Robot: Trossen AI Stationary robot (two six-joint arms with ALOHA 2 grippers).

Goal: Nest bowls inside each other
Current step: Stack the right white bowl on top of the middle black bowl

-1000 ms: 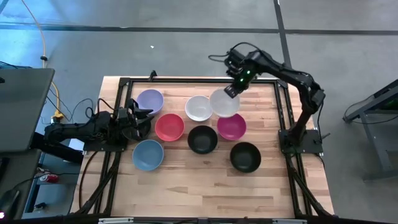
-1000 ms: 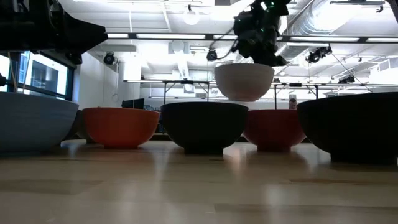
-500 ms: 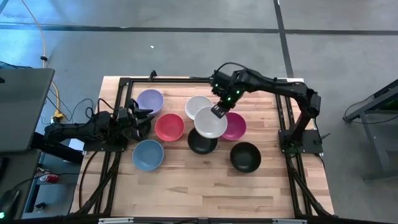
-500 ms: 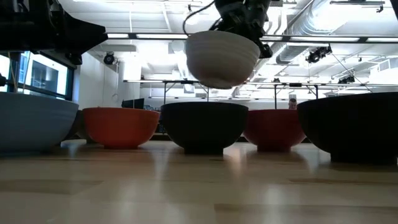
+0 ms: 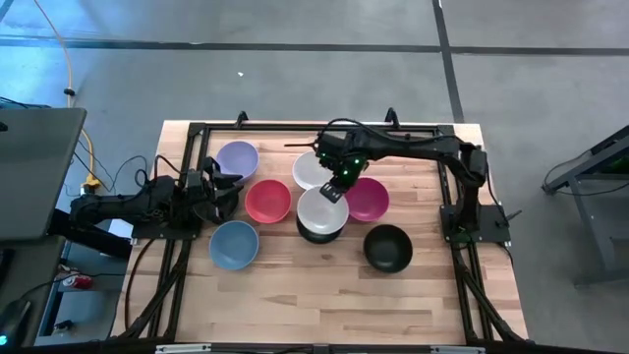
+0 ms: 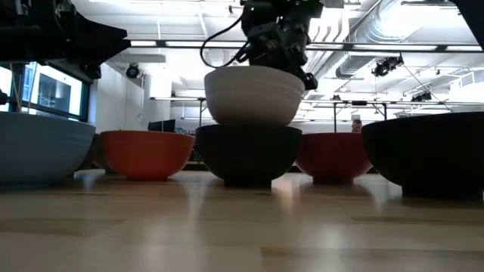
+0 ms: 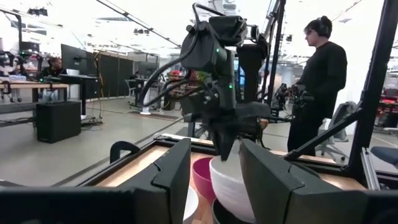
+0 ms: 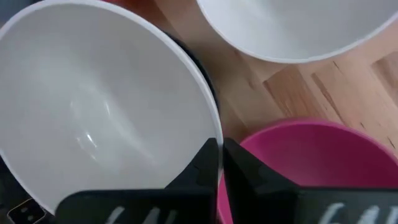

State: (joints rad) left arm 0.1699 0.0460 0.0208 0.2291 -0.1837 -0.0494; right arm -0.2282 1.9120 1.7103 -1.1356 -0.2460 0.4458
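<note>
White bowl (image 8: 106, 118), rim pinched between right fingers (image 8: 208, 163)

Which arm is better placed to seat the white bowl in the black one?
Right. Its hand grips the white bowl directly over the black bowl. The left hand waits at the table's left edge.

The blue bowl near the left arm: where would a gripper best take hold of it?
Probably by its rim, from straight above. The blue bowl sits upright and open, with only a thin edge for one finger inside and one outside. The right gripper holds the white bowl that way.
</note>
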